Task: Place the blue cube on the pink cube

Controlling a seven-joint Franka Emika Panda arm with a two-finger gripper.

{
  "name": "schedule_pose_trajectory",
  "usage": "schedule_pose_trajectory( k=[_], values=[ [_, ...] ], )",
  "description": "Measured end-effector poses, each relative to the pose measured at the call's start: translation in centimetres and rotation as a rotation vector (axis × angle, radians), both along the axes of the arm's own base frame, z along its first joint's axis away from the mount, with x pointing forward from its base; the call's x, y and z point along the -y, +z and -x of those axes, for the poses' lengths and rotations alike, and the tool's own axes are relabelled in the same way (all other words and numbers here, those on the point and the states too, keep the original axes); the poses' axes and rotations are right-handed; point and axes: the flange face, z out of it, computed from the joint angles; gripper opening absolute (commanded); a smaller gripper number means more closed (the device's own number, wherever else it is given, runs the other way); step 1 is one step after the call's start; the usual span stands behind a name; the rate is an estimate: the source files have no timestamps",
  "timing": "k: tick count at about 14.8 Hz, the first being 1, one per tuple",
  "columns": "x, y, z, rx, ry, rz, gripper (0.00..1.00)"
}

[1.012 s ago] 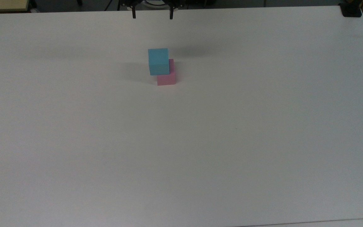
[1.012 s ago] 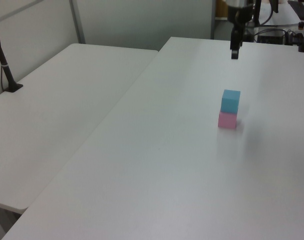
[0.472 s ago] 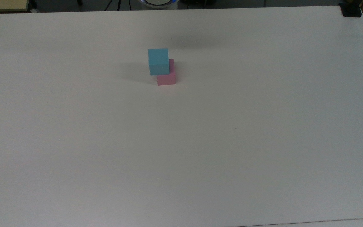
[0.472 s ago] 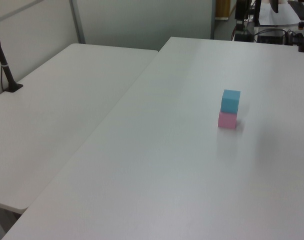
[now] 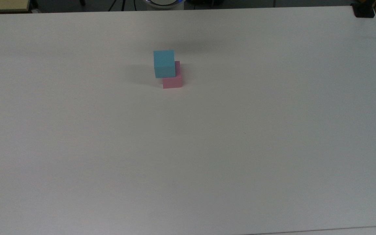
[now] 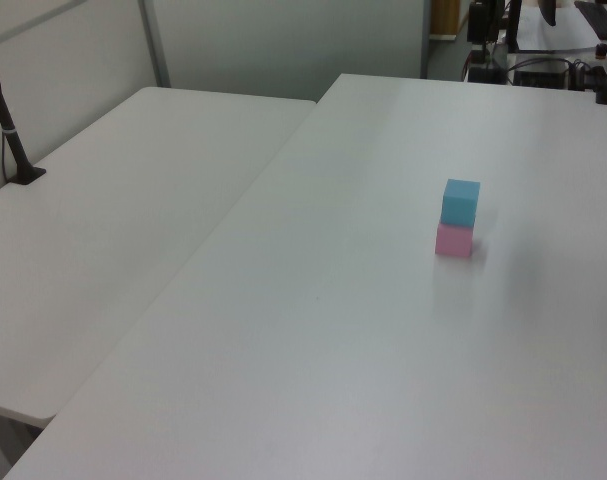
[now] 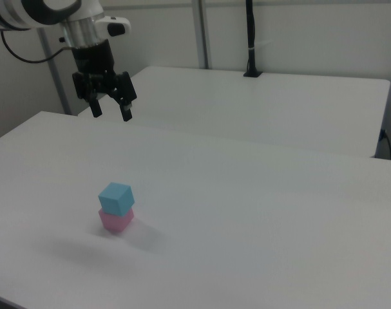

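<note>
Now blue cube point(image 7: 115, 197) tops pink cube point(image 7: 115, 221) (tool point(image 7: 111, 112) spread).

My end effector point(image 7: 111, 110) has risen off the top view's upper edge since a second ago.

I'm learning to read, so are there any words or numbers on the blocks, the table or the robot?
None: no words or numbers can be read. The blue cube and the pink cube have plain faces, the white table is bare, and the gripper carries no readable label.
</note>
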Motion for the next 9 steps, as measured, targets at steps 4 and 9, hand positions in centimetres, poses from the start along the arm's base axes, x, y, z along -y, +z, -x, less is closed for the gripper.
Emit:
schedule_pose_trajectory(
  k=[4, 9],
  values=[
    [0.1, -1.3, -0.7, -0.024, -0.006, -0.007, 1.0],
    [2.0, -1.4, -0.7, -0.025, -0.036, -0.052, 1.0]
  ],
)
